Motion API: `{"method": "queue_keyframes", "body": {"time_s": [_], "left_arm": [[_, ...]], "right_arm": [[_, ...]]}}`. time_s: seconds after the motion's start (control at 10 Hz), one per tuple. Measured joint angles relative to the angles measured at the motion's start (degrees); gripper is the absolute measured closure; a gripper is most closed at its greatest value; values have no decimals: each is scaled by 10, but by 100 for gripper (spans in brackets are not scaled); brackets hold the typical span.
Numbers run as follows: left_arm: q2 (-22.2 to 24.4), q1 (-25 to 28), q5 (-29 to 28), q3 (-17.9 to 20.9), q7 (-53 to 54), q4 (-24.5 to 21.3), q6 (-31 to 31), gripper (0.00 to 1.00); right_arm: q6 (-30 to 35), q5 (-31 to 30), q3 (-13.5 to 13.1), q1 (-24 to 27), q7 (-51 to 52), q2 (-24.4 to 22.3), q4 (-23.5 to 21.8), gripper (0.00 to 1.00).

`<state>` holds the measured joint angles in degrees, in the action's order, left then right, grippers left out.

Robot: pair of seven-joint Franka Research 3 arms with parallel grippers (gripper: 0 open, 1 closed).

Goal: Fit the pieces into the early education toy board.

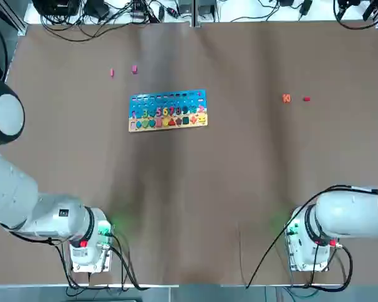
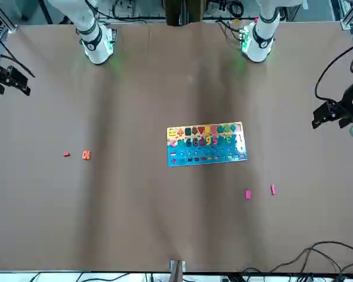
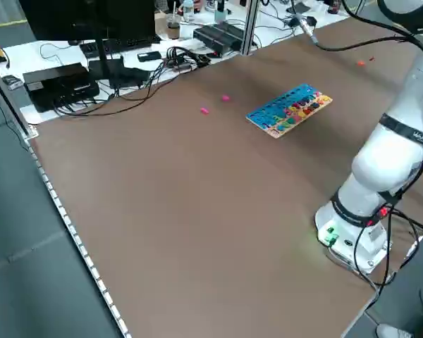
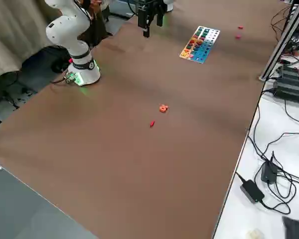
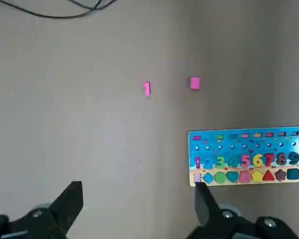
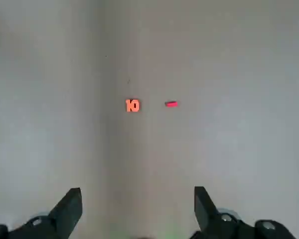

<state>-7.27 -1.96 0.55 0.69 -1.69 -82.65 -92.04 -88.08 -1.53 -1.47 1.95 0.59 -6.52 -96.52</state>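
We see the toy board point(image 1: 168, 111) at mid-table, four loose pieces point(image 1: 286, 98) flanking it, and both grippers point(image 5: 137, 211) point(image 6: 137, 211) spread wide, empty.

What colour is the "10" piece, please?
Orange-red; the "10" piece shows best in the right wrist view.

robot lab: fr3 arms point(image 3: 388, 162), cables point(image 4: 269, 149), electronics boxes point(image 3: 60, 81) round table point(image 1: 189, 207)

From my remote seat I see the brown table point(image 1: 239, 189) filling most of the view. Along its far edge, black cables point(image 1: 88, 25) trail over a white bench. A dark monitor point(image 3: 84, 21) and black boxes point(image 3: 56, 84) stand beyond the table's edge.
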Motion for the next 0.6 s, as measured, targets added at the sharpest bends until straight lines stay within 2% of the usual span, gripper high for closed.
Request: {"method": "queue_keyframes", "body": {"time_s": [0.6], "left_arm": [[-2,-1,2,-1,0,-7,0,2]], "right_arm": [[-16,0,2,-4,2,42,-1,4]]}}
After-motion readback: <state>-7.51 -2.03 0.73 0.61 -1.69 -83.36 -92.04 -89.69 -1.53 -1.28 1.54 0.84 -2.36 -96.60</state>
